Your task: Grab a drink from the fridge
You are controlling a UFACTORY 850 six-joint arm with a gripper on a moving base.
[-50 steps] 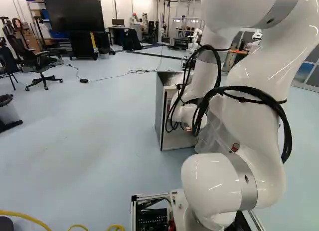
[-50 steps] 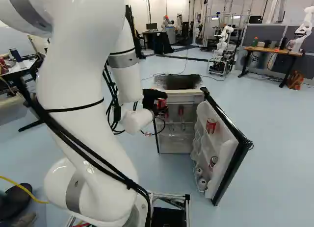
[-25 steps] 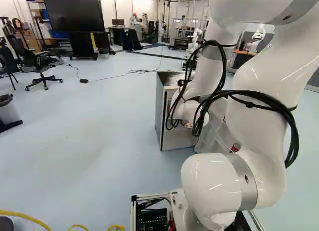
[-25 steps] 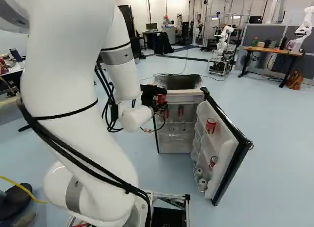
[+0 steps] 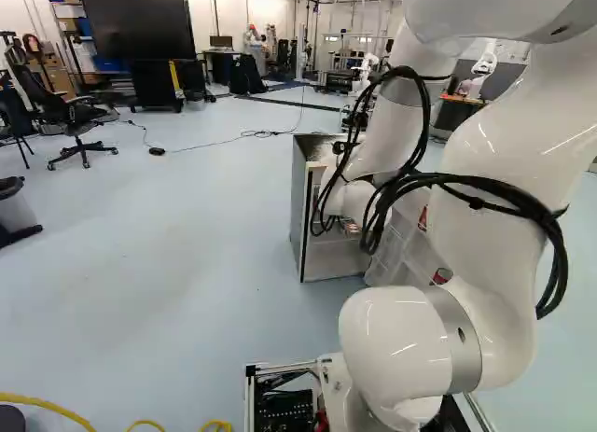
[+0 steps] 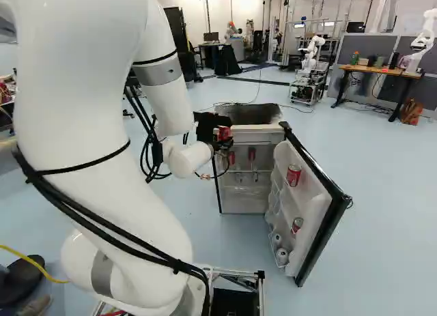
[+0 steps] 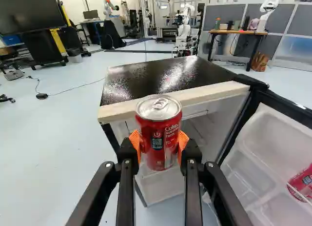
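Note:
In the right base view my gripper (image 6: 216, 136) is at the open front of the small fridge (image 6: 248, 129), level with its top, and a red can (image 6: 224, 132) shows at its fingers. The wrist view shows the gripper (image 7: 159, 144) shut on this red can (image 7: 158, 131), which stands upright between the orange pads, just outside the fridge's top front edge (image 7: 170, 101). The fridge door (image 6: 317, 207) stands wide open with a red can (image 6: 293, 175) on an upper shelf and a few more cans below. Two small red items (image 6: 251, 153) show inside the fridge.
The open door (image 7: 275, 153) lies beside the held can. Beyond the fridge are a wooden table (image 6: 382, 71) and another robot (image 6: 313, 55). A cable (image 5: 224, 142) runs over the floor, and an office chair (image 5: 82, 124) stands far off in the left base view.
My arm has moved: the gripper has risen a little at the fridge front with the red can in it, and the arm's upper part has swung leftward in the right base view. The base stayed put.

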